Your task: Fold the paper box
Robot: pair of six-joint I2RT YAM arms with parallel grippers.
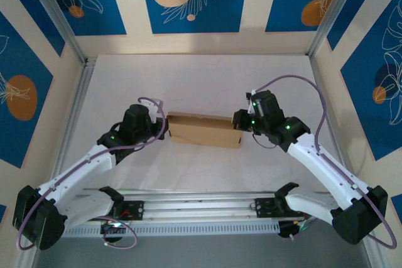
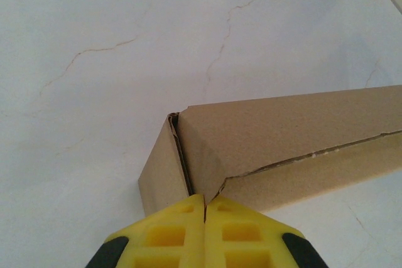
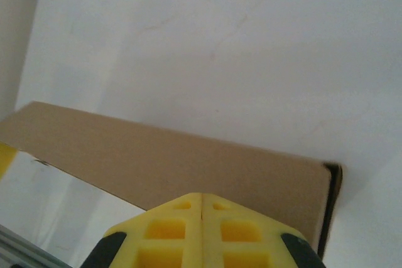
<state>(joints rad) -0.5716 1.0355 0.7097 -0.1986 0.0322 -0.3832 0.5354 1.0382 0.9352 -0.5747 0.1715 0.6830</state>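
The paper box (image 1: 204, 130) is an open, narrow brown cardboard box lying in the middle of the white table. My left gripper (image 1: 164, 122) is at its left end. In the left wrist view its yellow fingers are pressed together, and the left gripper (image 2: 205, 198) touches the box's near corner (image 2: 282, 136), where an edge runs off to the right. My right gripper (image 1: 240, 123) is at the box's right end. In the right wrist view the right gripper (image 3: 202, 196) is shut, its tips against the box's flat face (image 3: 157, 161). Nothing shows between either pair of fingers.
An aluminium rail (image 1: 201, 208) carrying both arm bases runs along the near edge. Beige walls with blue panels and metal corner posts (image 1: 75, 48) close in the white table (image 1: 201, 80) at the left, back and right. Bare table lies behind the box.
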